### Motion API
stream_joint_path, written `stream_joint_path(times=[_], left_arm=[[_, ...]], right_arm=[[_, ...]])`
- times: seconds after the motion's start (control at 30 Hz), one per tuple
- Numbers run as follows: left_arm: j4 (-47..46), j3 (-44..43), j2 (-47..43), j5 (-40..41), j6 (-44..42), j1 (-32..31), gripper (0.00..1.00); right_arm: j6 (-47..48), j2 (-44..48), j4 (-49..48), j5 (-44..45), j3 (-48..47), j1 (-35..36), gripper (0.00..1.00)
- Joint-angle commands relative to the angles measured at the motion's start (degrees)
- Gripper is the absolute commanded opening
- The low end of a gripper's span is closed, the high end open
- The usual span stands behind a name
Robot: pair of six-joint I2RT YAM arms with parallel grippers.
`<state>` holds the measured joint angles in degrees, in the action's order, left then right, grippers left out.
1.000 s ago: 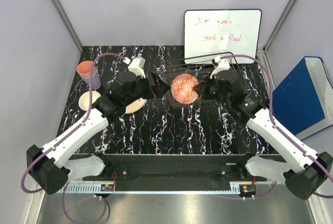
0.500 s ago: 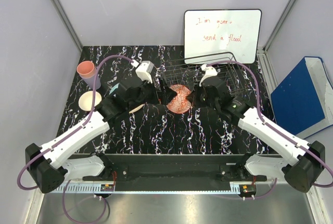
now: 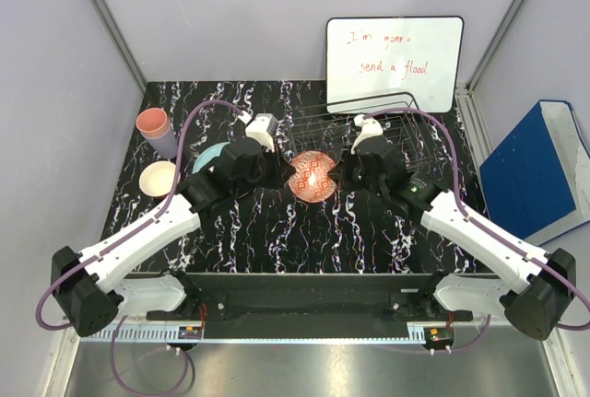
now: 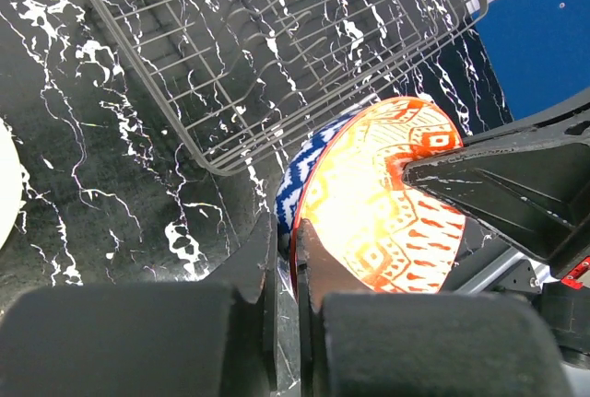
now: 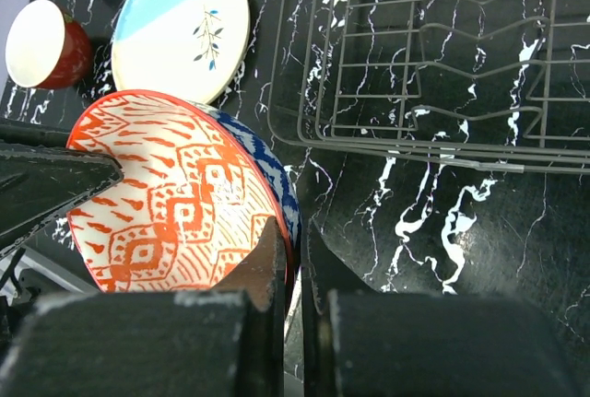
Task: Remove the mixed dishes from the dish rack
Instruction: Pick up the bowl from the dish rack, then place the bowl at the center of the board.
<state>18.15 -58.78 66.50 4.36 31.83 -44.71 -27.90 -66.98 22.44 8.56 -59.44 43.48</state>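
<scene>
Held: one small red patterned dish point(image 5: 175, 194) with a blue-and-white patterned outside point(image 4: 300, 171), just near the one dish rack point(image 5: 424, 156).
Left gripper point(image 4: 290, 259): jaws clamped on the dish's rim.
Right gripper point(image 5: 293, 263): jaws clamped on the opposite rim.
Counter point(image 3: 277, 222), left: one large plate point(image 5: 182, 27), one red bowl point(image 5: 41, 42), two cups, a salmon-pink cup point(image 3: 152, 123) and a lavender cup point(image 3: 166, 144).

Dish rack point(image 3: 318, 130) blocks behind; plate point(image 3: 207, 155) crowds the left.

The right claw point(image 5: 293, 236) pinches the rim of the small red patterned dish point(image 5: 175, 204), with its blue-and-white outside. The plate point(image 5: 184, 29) and dish rack point(image 5: 442, 56) sit beyond on the desk point(image 5: 479, 222).
</scene>
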Motion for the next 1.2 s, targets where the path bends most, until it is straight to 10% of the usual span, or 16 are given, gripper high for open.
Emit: stream_joint_path(times=[0.0, 0.07, 0.17, 0.33, 0.5, 0.63, 0.77, 0.9, 1.17], left_arm=[[-1.0, -1.1, 0.6, -3.5, 0.8, -0.6, 0.00], [-1.0, -1.2, 1.2, -4.0, 0.9, -0.6, 0.01], [-0.5, -1.4, 1.9, -4.0, 1.3, -0.6, 0.37], [-0.5, -1.8, 2.8, -5.4, 2.0, -0.6, 0.52], [-0.3, -1.4, 2.8, -5.0, 2.1, -0.6, 0.00], [1.7, -1.7, 0.9, -2.5, 1.7, -0.6, 0.00], [6.2, -2.5, -2.2, 2.0, 1.4, -0.6, 0.00], [11.3, -0.5, -6.8, 5.8, 2.8, 0.2, 0.00], [11.7, 12.7, -14.2, 9.7, 14.6, 1.6, 0.00]], right_arm=[[-0.7, 3.1, -6.1, -1.9, -3.5, 1.4, 0.00], [-0.5, 3.4, -6.2, -2.7, -3.8, 2.1, 0.00], [-0.1, 3.8, -6.1, -3.1, -4.0, 3.1, 0.00], [-0.2, 4.0, -6.0, -3.5, -3.8, 3.6, 0.00], [0.1, 4.8, -6.0, -2.2, -3.1, 3.7, 0.00], [0.0, 5.6, -6.0, -0.5, -2.1, 3.8, 0.00], [-0.8, 6.6, -5.3, 2.7, -0.9, 3.7, 0.63], [-1.2, 8.9, -3.9, 7.6, 1.2, 3.8, 0.83], [-2.2, 14.5, -5.7, 11.0, 7.8, 3.7, 0.87]])
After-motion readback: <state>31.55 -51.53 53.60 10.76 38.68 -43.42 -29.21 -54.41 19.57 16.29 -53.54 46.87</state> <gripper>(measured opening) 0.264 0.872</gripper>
